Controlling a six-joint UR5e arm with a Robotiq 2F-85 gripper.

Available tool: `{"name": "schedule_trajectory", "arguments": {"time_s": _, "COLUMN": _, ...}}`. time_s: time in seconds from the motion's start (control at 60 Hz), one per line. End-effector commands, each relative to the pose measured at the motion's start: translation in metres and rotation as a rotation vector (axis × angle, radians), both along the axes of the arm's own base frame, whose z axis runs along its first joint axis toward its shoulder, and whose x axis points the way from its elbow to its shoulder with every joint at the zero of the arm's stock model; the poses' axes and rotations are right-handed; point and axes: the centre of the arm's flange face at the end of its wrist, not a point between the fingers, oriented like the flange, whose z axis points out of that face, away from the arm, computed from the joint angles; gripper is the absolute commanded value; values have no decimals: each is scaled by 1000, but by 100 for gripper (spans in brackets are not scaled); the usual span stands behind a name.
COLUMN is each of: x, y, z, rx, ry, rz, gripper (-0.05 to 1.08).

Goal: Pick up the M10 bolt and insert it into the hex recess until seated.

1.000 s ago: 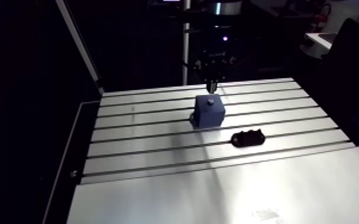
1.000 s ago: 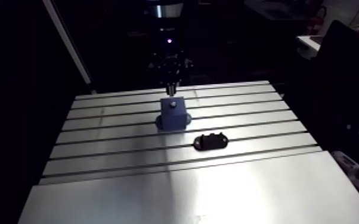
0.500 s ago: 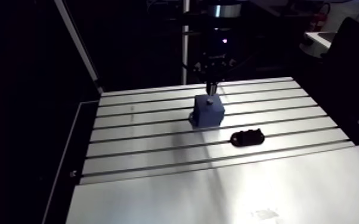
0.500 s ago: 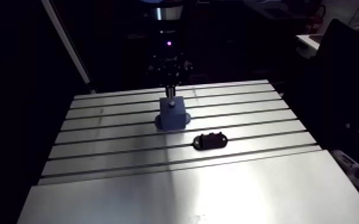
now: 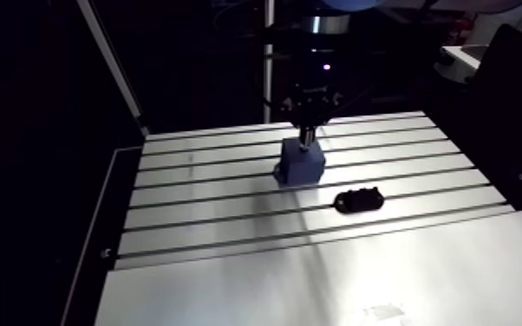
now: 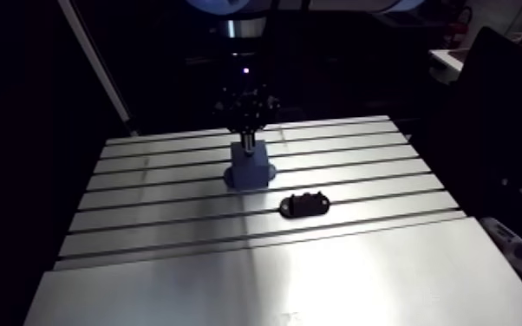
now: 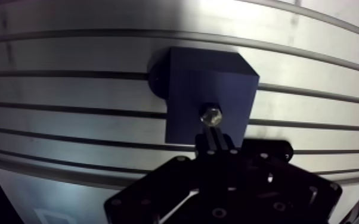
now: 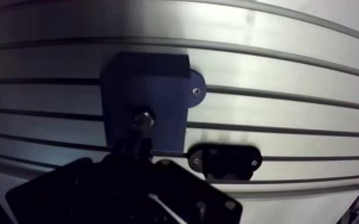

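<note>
A dark blue block (image 7: 209,89) with a round foot stands on the slotted aluminium table (image 5: 230,225). The M10 bolt (image 7: 211,114) shows its shiny hex head over the block's top face, right at the recess; how deep it sits I cannot tell. My gripper (image 7: 216,142) is just above the bolt, its two fingers close together just behind the head. In the arm view the gripper (image 5: 309,130) hangs straight above the block (image 5: 302,163), with its pale fingers (image 5: 309,139) reaching down towards the bolt.
A flat black oval fixture (image 5: 359,199) with two screws lies on the table beside the block, towards the front right. The table's left edge (image 5: 117,217) drops into darkness. A wide smooth plate (image 5: 316,286) fills the front.
The gripper has come down towards the bolt on the block's top. The block and the black fixture have stayed in place.
</note>
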Motion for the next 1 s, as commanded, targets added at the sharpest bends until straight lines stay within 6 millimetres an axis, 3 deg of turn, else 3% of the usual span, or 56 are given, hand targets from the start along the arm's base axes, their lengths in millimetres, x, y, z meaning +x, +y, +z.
{"name": "schedule_trajectory", "arguments": {"time_s": 0.017, "x": 3, "y": 1, "z": -5, "rx": -1, "ry": -10, "rz": 2, "gripper": 108}}
{"name": "schedule_trajectory", "arguments": {"time_s": 1.0, "x": 2, "y": 8, "z": -13, "rx": -28, "ry": -18, "rz": -13, "gripper": 108}}
